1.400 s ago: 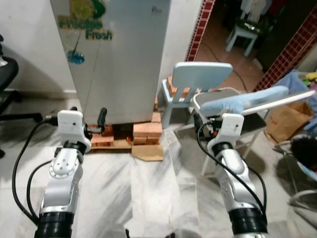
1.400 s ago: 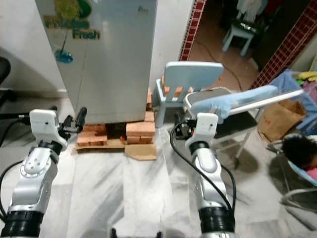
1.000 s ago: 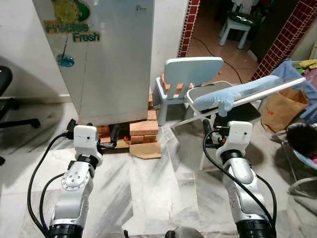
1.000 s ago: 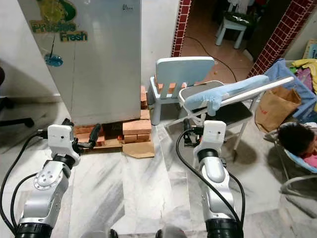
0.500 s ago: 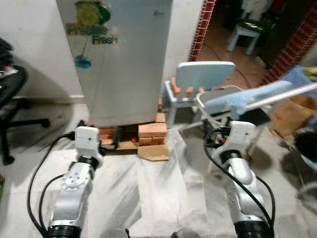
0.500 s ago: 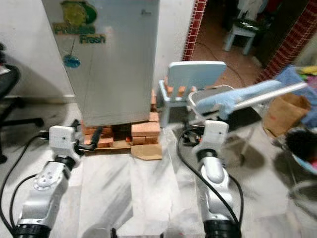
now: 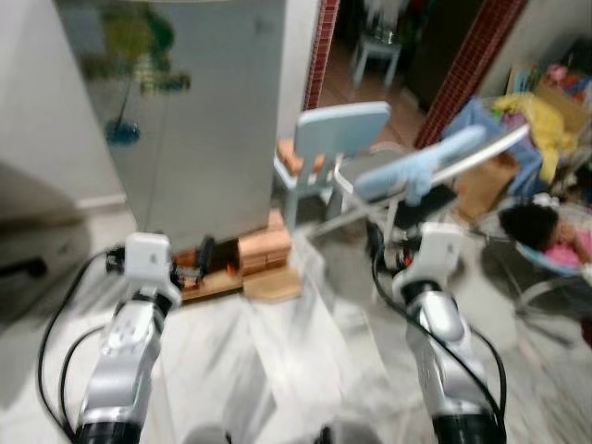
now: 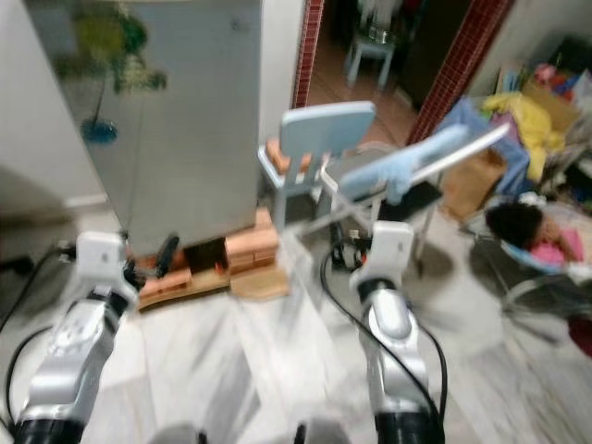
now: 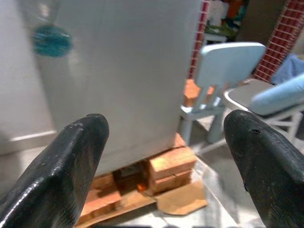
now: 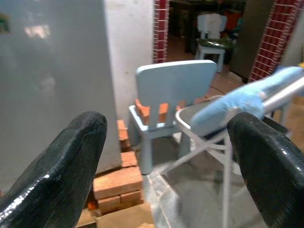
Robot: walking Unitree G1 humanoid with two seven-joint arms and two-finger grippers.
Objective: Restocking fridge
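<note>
Silver arms, black cables, black-fingered pincers

A tall silver fridge with a closed door (image 7: 194, 111) stands ahead on the robot's left, raised on stacked orange bricks (image 7: 264, 246), with a flat piece of brown cardboard (image 7: 271, 285) on the floor before them. Just right of the fridge sits a small pale-blue plastic chair (image 7: 328, 148), and right of that a white-framed folding chair (image 7: 407, 180). A brown paper bag (image 7: 483, 187) lies beyond it. A red-tiled doorway (image 7: 324, 42) opens behind the fridge's right side.
</note>
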